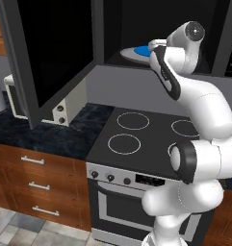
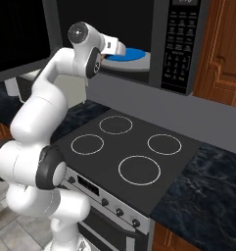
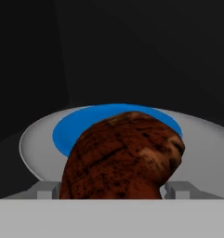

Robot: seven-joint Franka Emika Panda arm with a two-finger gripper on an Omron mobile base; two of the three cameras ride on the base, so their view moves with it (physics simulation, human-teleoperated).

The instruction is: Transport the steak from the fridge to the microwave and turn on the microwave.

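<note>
The microwave (image 2: 178,44) surrounds the gripper: its black cavity opens ahead of and above the hand, its dark glass door (image 1: 50,53) hangs swung wide open off to the gripper's left, and its keypad panel (image 2: 180,46) stands to the gripper's right. Below the gripper lies the black stove top (image 2: 127,152) with four ringed burners, and the dark stone tabletop (image 1: 35,129) runs alongside it, lower and to the left. A small cream box oven (image 1: 64,108) sits on that tabletop, well below and left of the hand, partly behind the open door.

Just under and ahead of the gripper (image 3: 115,188) is the round grey turntable plate (image 3: 34,144), with a blue disc (image 3: 71,128) at its middle. The steak (image 3: 125,155), brown and mottled, sits between the two finger tips, which press against its sides, so the gripper is pinching the steak. The meat is inside the cavity over the near part of the blue disc; whether it touches the plate cannot be told.
</note>
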